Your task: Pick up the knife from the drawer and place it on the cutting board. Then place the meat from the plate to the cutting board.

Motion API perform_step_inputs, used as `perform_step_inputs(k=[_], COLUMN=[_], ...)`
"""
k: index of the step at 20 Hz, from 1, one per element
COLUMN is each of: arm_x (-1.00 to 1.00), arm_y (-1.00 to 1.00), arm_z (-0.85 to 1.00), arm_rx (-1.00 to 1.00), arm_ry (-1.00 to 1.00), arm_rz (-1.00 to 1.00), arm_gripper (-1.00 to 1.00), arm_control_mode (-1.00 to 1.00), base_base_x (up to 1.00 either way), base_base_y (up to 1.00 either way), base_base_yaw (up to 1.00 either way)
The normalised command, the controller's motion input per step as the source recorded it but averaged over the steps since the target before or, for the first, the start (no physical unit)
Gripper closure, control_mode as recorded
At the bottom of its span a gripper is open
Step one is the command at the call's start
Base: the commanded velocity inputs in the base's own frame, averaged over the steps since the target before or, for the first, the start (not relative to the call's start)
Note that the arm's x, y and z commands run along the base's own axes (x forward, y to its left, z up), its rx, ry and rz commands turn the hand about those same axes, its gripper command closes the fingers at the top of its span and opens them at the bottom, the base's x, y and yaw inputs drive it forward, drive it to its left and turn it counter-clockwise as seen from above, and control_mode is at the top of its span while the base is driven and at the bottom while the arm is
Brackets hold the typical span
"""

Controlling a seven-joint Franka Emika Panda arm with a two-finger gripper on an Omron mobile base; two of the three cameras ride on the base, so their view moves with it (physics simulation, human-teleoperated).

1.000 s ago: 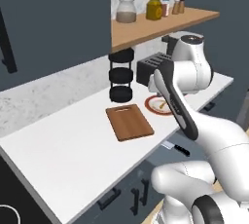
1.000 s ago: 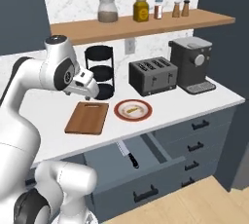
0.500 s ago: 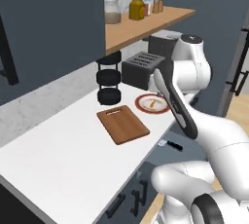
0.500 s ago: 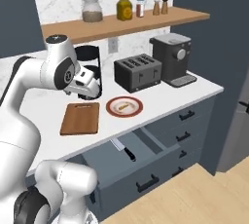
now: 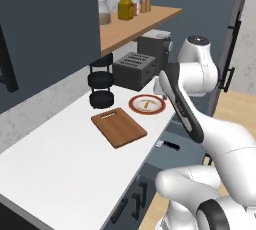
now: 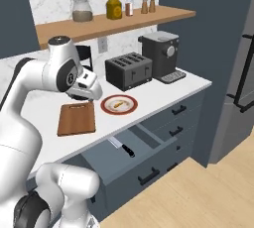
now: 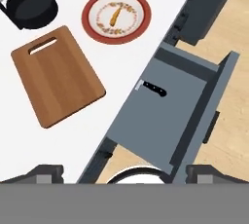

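Note:
The drawer (image 7: 160, 121) stands pulled out below the counter edge, and the knife (image 7: 151, 88) lies in it with its black handle showing and its blade end near the counter lip. The same knife (image 6: 123, 146) is in the open drawer (image 6: 130, 158). On the white counter lies the cutting board (image 7: 56, 74), bare, with its slot toward the far end. Beside it the plate (image 7: 116, 16) carries the small yellowish meat (image 7: 114, 16). My gripper (image 7: 125, 173) hangs high above the counter edge, open, nothing between its fingertips (image 7: 46, 172).
A toaster (image 6: 128, 71) and a coffee machine (image 6: 161, 55) stand at the back right of the counter. A black stacked stand (image 5: 101, 89) sits behind the board. A wooden shelf (image 6: 114, 23) with jars hangs above. More closed drawers (image 6: 176, 110) lie right of the open one.
Both base views have shifted, so the base has driven; counter and drawer now sit differently in frame. The things on the counter have not moved. The gripper stays open.

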Motion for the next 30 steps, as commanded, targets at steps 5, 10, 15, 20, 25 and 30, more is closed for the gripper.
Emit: perform_step_inputs(k=[5,10,15,20,25,30], arm_x=[0.2,0.53,0.29,0.07,-0.05,-0.03], arm_y=[-0.29,-0.71,-0.69,-0.33,-0.25,-0.22], arm_z=[-0.83,-1.0,-0.99,-0.96,-0.95,-0.72], arm_rx=[0.0,-0.01,0.0,0.0,0.0,0.0], arm_ry=[0.26,0.38,0.24,0.07,0.01,0.0], arm_rz=[-0.17,-0.33,-0.19,-0.07,-0.02,-0.02], arm_gripper=[-1.0,-1.0,-1.0,-1.0,-1.0,-1.0], arm_control_mode=[-1.0,-1.0,-1.0,-1.0,-1.0,-1.0], base_base_x=[0.0,0.0,0.0,0.0,0.0,0.0], base_base_y=[0.0,0.0,0.0,0.0,0.0,0.0], base_base_yaw=[0.0,0.0,0.0,0.0,0.0,0.0])
